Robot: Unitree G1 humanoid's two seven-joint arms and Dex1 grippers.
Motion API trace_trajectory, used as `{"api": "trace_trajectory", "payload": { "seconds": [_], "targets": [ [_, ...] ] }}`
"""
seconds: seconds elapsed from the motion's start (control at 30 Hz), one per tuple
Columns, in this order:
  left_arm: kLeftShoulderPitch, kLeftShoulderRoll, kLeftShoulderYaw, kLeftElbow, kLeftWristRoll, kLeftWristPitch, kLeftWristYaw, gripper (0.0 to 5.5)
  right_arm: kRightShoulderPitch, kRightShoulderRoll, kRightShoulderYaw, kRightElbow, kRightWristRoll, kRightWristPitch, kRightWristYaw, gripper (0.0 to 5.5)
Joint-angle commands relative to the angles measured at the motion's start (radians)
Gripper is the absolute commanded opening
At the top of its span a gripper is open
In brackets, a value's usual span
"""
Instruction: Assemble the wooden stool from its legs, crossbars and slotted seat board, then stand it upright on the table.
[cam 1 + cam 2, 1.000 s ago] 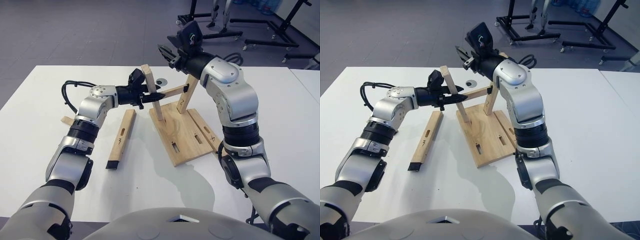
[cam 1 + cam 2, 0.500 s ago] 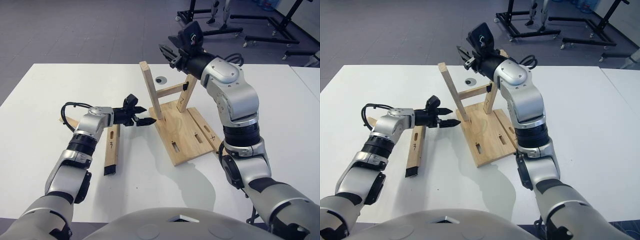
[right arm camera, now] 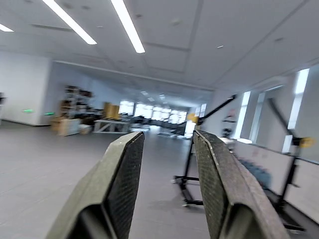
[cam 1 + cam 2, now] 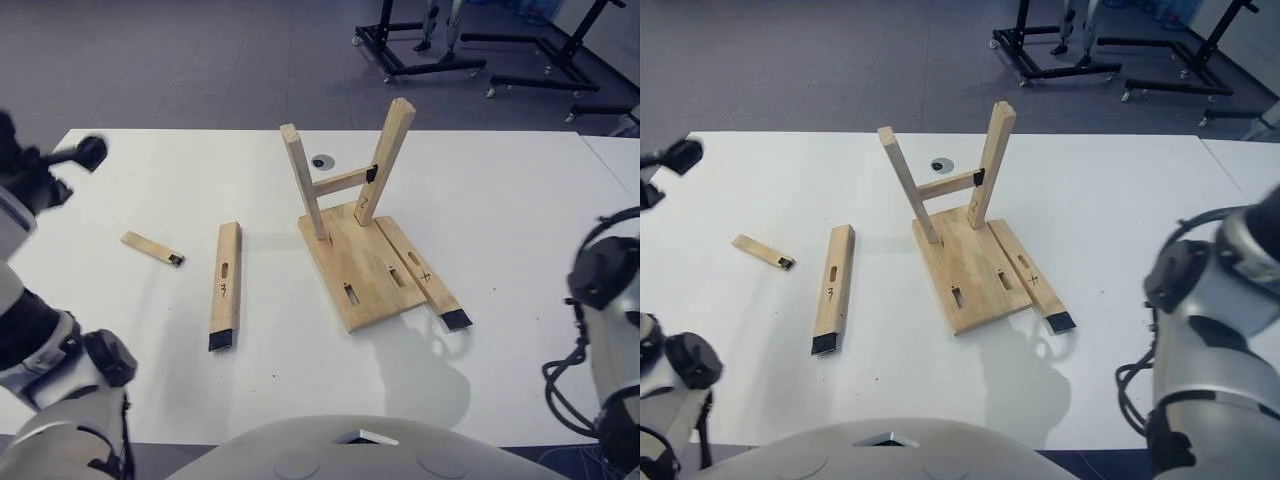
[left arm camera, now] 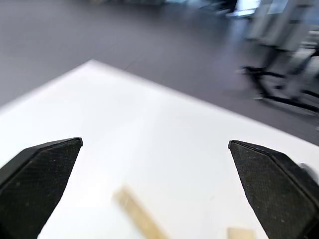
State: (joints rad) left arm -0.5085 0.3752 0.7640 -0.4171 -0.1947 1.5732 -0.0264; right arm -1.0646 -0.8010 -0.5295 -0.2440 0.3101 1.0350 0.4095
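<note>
While the slotted seat board [image 4: 350, 250] lies flat near the middle of the table [image 4: 500, 200], two legs stand up from its far end: a left-hand leg [image 4: 305, 190] and a right-hand leg [image 4: 385, 160], joined partway up by a crossbar [image 4: 343, 182]. A third leg [image 4: 420, 275] lies flat close against the board's right edge, its dark tip pointing toward the robot. A fourth leg [image 4: 227, 285] lies on the table to the left of the board, apart from it, and a short crossbar [image 4: 152, 248] lies farther left. The left gripper [image 5: 155, 143] hangs above the table's left part with its fingers spread wide and nothing between them. The right gripper [image 3: 168, 134] points out into the room, its fingers a narrow gap apart and holding nothing. Black wheeled stands [image 4: 430, 60] are on the floor beyond the table.
</note>
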Motion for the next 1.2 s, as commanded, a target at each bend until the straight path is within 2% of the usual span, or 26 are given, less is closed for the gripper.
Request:
{"api": "trace_trajectory", "payload": {
  "seconds": [0.03,0.13,0.3,0.6,0.93,1.2],
  "targets": [
    [-0.066,-0.236,-0.064,0.143,0.140,-0.013,0.196,5.37,0.046,0.042,0.013,0.026,0.017,-0.039,-0.032,1.80],
    [-0.118,-0.296,-0.082,0.293,0.206,-0.140,0.303,5.37,0.077,0.124,0.042,0.033,0.041,-0.075,-0.061,1.80],
    [-0.026,-0.375,-0.027,0.397,0.320,-0.301,0.512,5.37,0.131,0.210,0.042,0.021,0.086,-0.079,-0.106,1.80],
    [-0.010,-0.422,0.008,0.576,0.218,-0.484,0.511,5.37,0.152,0.209,0.084,0.046,0.104,-0.116,-0.128,1.80],
    [0.087,-0.364,-0.058,0.591,0.241,-0.335,0.522,3.91,0.155,0.210,0.087,0.050,0.130,-0.117,-0.154,1.80],
    [0.143,-0.355,-0.079,0.480,0.239,-0.166,0.479,2.72,0.158,0.209,0.096,0.035,0.141,-0.118,-0.163,1.80]
  ]
}}
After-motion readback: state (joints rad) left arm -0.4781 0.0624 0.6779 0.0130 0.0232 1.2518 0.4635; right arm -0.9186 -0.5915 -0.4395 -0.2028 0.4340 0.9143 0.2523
